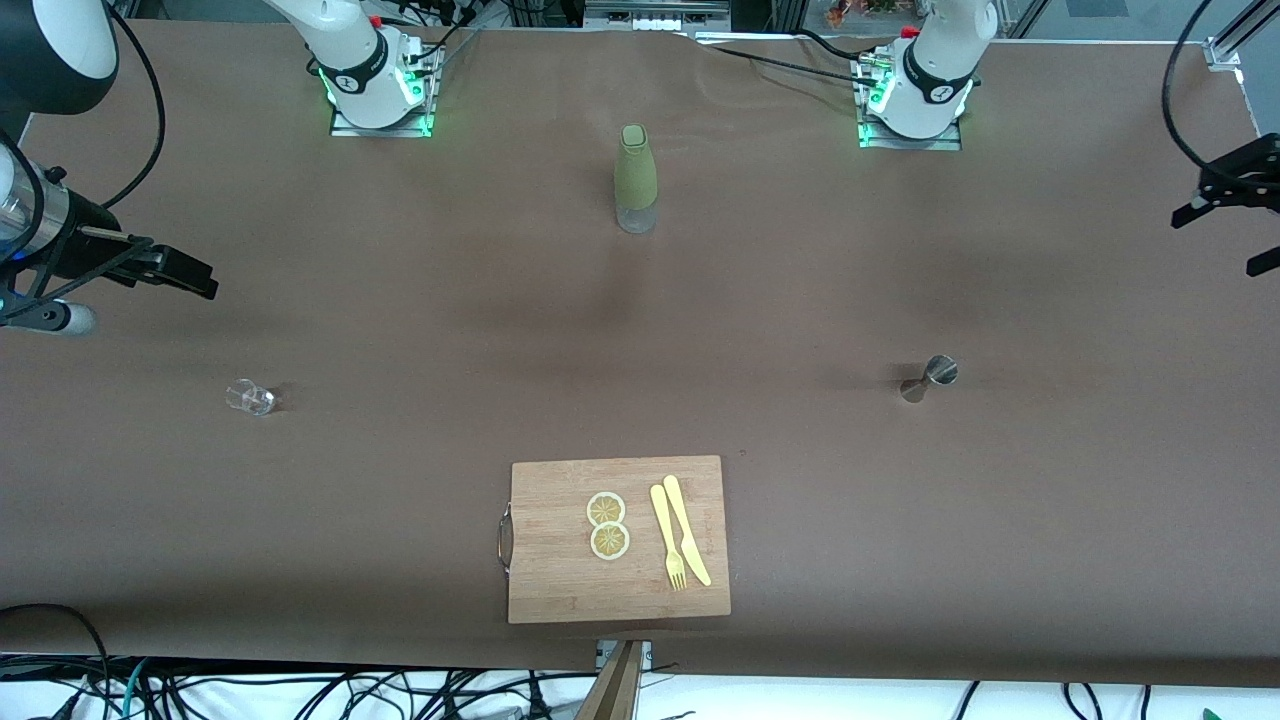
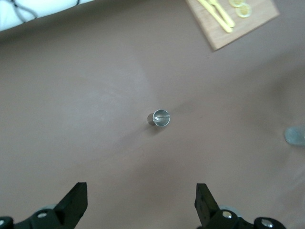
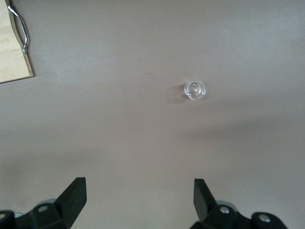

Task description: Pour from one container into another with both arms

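Observation:
A small clear glass (image 1: 251, 398) stands on the brown table toward the right arm's end. A steel jigger (image 1: 928, 377) stands toward the left arm's end. A bottle in an olive-green sleeve (image 1: 634, 179) stands upright between the two arm bases. My right gripper (image 1: 195, 275) hangs open and empty above the table's edge; its wrist view shows the glass (image 3: 195, 90) well ahead of its open fingers (image 3: 139, 187). My left gripper (image 1: 1225, 240) hangs open above the other end, with the jigger (image 2: 161, 117) ahead of its fingers (image 2: 141, 191).
A wooden cutting board (image 1: 560, 580) with a metal handle lies near the front edge, bearing two lemon slices (image 1: 607, 525), a yellow fork (image 1: 667, 538) and a yellow knife (image 1: 687, 529). Cables hang off the table's front edge.

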You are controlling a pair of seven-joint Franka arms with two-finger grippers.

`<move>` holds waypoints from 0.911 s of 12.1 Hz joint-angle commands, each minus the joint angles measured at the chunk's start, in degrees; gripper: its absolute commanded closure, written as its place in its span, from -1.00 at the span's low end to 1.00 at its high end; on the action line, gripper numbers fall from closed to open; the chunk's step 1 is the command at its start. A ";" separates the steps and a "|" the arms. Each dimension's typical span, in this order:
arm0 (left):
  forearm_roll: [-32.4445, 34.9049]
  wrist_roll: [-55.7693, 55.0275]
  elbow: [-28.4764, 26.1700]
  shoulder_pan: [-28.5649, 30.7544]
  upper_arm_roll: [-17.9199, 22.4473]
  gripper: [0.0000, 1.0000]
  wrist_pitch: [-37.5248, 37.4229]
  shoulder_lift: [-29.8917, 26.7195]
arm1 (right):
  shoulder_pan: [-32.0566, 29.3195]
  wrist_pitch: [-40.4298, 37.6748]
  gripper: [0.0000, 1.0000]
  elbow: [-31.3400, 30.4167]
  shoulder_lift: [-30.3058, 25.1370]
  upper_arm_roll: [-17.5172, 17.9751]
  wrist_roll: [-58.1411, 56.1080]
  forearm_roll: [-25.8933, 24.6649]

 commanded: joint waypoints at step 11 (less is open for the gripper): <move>-20.49 42.46 -0.65 12.62 -0.46 -1.00 -7.35 15.27 | -10.04 3.19 -1.00 -0.29 6.82 -0.43 -48.86 2.94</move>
